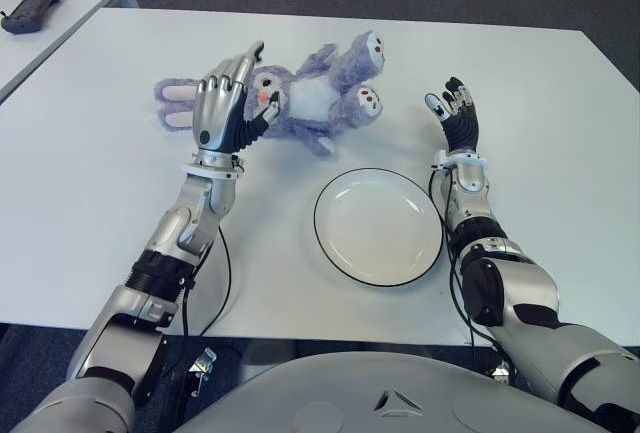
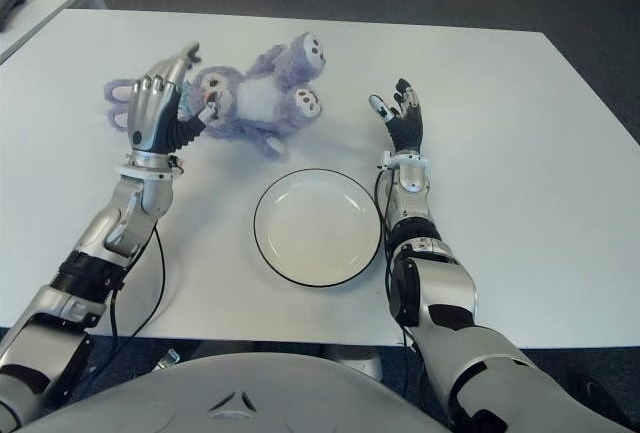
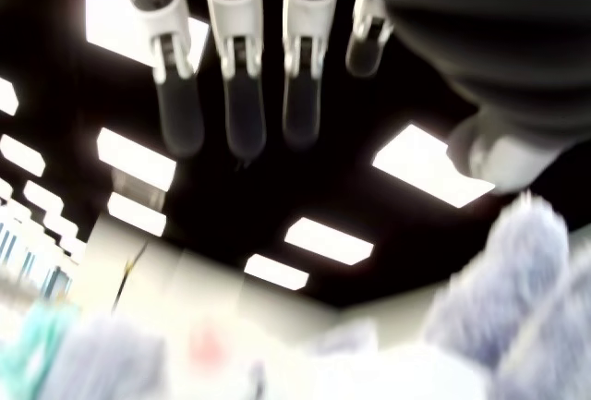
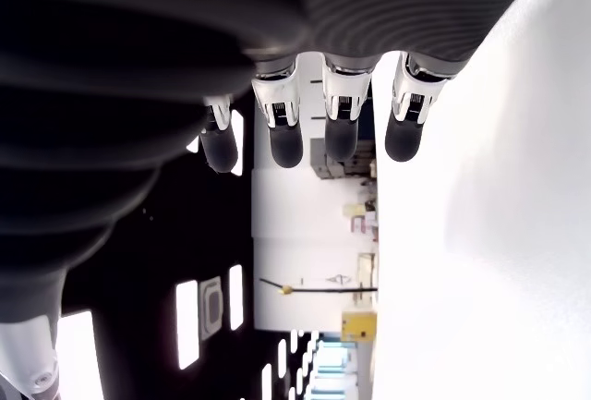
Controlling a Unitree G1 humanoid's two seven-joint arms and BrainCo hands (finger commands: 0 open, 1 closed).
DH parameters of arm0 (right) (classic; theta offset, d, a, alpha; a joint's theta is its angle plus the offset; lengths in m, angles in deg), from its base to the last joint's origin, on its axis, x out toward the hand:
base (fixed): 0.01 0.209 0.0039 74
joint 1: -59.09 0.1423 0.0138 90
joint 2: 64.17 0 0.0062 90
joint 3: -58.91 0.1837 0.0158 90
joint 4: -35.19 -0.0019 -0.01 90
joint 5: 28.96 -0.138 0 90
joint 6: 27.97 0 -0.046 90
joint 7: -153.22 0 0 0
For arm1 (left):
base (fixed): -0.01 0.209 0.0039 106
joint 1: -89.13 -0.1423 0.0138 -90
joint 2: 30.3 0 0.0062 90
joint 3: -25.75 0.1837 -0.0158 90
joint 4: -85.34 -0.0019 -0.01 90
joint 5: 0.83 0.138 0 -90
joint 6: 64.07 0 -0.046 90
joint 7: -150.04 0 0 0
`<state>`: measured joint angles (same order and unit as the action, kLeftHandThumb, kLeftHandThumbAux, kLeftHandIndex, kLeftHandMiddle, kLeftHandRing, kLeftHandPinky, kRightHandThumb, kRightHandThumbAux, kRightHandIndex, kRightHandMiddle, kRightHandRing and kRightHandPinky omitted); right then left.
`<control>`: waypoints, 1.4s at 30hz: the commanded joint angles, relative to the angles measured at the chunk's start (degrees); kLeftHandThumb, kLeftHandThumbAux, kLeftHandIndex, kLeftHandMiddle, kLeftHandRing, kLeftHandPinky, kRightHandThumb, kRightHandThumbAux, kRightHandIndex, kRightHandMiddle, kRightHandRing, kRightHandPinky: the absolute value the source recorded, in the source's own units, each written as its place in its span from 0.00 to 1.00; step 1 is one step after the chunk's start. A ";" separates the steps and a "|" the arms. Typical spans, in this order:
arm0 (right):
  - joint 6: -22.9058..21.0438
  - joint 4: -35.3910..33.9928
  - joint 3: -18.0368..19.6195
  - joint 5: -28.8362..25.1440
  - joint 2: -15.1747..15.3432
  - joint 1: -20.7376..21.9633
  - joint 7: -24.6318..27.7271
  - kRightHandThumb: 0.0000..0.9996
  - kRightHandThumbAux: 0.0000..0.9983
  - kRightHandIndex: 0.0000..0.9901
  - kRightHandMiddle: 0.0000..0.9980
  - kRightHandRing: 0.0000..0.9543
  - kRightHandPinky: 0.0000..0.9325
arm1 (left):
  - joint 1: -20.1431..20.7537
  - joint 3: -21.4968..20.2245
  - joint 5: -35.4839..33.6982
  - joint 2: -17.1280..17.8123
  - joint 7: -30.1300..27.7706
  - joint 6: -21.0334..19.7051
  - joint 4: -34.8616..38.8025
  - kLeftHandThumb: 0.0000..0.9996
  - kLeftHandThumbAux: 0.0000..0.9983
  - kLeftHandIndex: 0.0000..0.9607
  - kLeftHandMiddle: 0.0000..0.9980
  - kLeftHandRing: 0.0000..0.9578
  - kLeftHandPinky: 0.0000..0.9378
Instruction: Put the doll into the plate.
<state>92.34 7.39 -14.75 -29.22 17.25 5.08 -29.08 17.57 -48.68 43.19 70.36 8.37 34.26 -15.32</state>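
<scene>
A purple plush doll [image 1: 305, 91] with long ears lies on its back on the white table [image 1: 100, 153], just behind the plate. The white plate [image 1: 378, 225] with a thin dark rim sits empty near the table's front, between my arms. My left hand [image 1: 230, 93] stands upright against the doll's head, fingers [image 3: 242, 95] only partly open, thumb touching its face, holding nothing. The doll [image 3: 522, 317] shows blurred beside that hand in the left wrist view. My right hand [image 1: 455, 111] is raised to the right of the doll and plate, its fingers [image 4: 284, 132] extended and holding nothing.
A dark handheld controller [image 1: 30, 8] lies on a second table at the far left. A black cable [image 1: 222, 273] hangs by my left forearm near the table's front edge. Bare tabletop stretches to the right of my right hand.
</scene>
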 commanded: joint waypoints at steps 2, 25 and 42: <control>-1.71 12.75 0.51 -0.74 -5.99 -20.68 -0.70 0.00 0.59 0.08 0.08 0.04 0.00 | 8.53 -0.13 2.93 0.20 5.61 3.04 -10.25 0.41 0.29 0.00 0.10 0.11 0.09; -1.81 12.68 0.44 -0.75 -6.04 -20.48 -1.04 0.00 0.61 0.07 0.08 0.04 0.01 | 26.00 6.12 5.05 -2.94 5.43 4.45 -34.17 0.31 0.24 0.00 0.04 0.04 0.00; -1.86 12.82 0.17 -0.51 -5.85 -20.40 -1.51 0.00 0.62 0.07 0.08 0.04 0.00 | 38.41 12.36 4.31 -4.66 -5.35 7.36 -55.33 0.27 0.20 0.00 0.00 0.00 0.00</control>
<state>92.36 7.39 -14.98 -29.25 16.99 5.34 -29.81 50.24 -40.25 45.51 68.23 11.05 39.77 -57.84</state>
